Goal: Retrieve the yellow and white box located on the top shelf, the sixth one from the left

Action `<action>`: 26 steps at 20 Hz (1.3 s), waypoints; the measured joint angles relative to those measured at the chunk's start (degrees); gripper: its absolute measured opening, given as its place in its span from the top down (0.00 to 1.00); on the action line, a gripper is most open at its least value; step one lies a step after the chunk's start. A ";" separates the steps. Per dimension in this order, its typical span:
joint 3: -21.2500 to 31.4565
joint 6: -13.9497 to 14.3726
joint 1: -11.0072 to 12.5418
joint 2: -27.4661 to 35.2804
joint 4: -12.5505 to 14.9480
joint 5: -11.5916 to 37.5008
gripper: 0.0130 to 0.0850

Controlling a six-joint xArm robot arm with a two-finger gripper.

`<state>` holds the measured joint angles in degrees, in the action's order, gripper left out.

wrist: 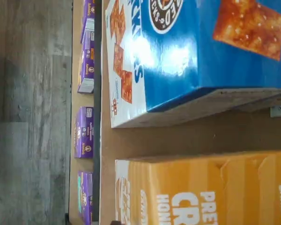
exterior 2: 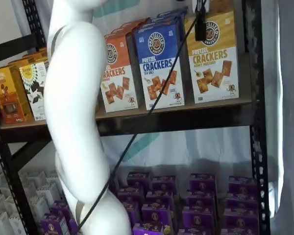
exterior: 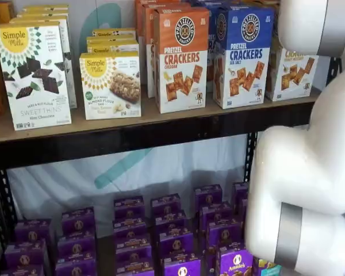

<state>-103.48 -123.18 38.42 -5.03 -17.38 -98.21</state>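
The yellow and white box stands upright at the right end of the top shelf, next to a blue Pretzel Crackers box. In a shelf view it is partly hidden by my white arm. The wrist view shows its yellow top face beside the blue box, with tan shelf board between them. My gripper shows only as a black shape hanging from the view's top edge, in front of the yellow box's upper part, with a cable beside it. No gap shows.
An orange Pretzel Crackers box and white Simple Mills boxes fill the rest of the top shelf. Several purple boxes stand on the lower shelf. A black upright stands just right of the yellow box.
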 joint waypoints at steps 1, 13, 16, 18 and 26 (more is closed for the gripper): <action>0.00 0.07 -0.16 -0.02 0.26 -0.07 0.00; 0.34 0.12 -1.35 -0.79 3.56 -0.27 0.00; 0.67 0.11 -1.55 -1.05 4.01 0.06 0.00; 0.94 0.07 -1.59 -1.21 4.07 0.39 0.00; 1.34 -0.18 -1.56 -1.54 4.23 1.29 0.17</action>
<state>-102.14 -123.36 36.87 -6.57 -13.15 -96.92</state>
